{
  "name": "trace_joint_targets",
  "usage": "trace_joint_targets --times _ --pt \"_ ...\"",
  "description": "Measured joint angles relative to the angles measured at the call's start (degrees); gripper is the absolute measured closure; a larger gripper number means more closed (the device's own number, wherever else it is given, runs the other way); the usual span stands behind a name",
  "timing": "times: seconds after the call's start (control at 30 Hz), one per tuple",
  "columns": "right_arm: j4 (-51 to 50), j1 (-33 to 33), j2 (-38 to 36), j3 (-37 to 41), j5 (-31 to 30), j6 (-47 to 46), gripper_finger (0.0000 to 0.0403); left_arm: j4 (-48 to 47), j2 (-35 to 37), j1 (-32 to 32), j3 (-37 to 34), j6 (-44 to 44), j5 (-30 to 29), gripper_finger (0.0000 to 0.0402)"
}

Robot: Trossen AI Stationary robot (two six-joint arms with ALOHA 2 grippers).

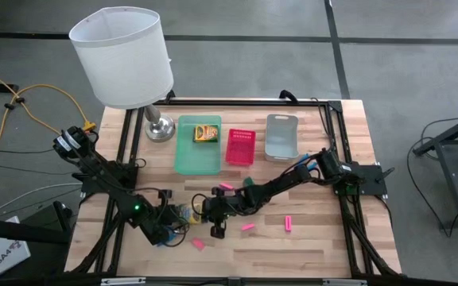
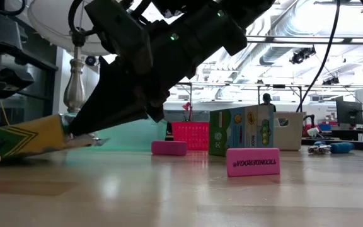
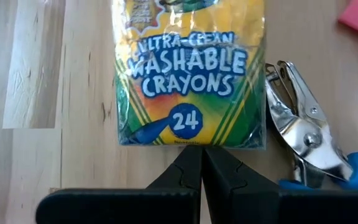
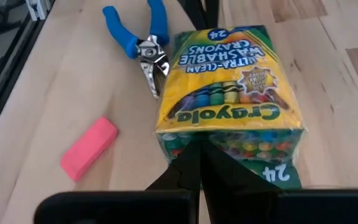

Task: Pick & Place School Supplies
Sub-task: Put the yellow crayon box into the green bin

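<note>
Three trays sit in a row in the upper middle of the high view, just right of the lamp [image 1: 126, 59]. The green tray [image 1: 198, 147] is the biggest and holds one crayon box [image 1: 207, 133] near its far end, the rest of it bare. Next to it the pink tray [image 1: 241, 147], a slatted basket sort of thing; I cannot tell whether anything lies in it. The grey tray [image 1: 281, 137] on the right shows only its own pale floor from above.

The action is lower down, in the lower middle of that view, where both arms meet over a second crayon box [image 3: 188, 68]. It lies flat on the table [image 1: 324, 238], outside every tray. The left gripper [image 3: 202, 163] has its fingers pressed together into a point right at the box's bottom edge (the end with the "24"), apparently touching it but gripping nothing. The right gripper [image 4: 201, 163] comes from the opposite end, its fingers likewise closed tight, the tips against the box's end.

Just beside the box lies a blue-handled metal tool [image 3: 309, 134], its jaws toward the right gripper's side. A pink eraser [image 4: 89, 148] lies near it on the bare wood, and more erasers are scattered across the lower half of the table, one at the lower right [image 1: 289, 222].

In the low view a third crayon box [image 2: 241, 130] stands upright in the middle distance, with a printed eraser [image 2: 253, 161] in front of it.
</note>
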State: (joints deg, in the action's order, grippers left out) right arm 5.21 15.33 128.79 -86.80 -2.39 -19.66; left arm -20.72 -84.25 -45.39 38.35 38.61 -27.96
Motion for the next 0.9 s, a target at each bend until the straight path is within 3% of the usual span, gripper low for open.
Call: trace_joint_targets --times 0.9 --pt "1.29 -1.5 -0.2 -4.22 -0.45 4.32 0.04 4.36 0.04 4.2 0.09 -7.35 -1.25 0.0401"
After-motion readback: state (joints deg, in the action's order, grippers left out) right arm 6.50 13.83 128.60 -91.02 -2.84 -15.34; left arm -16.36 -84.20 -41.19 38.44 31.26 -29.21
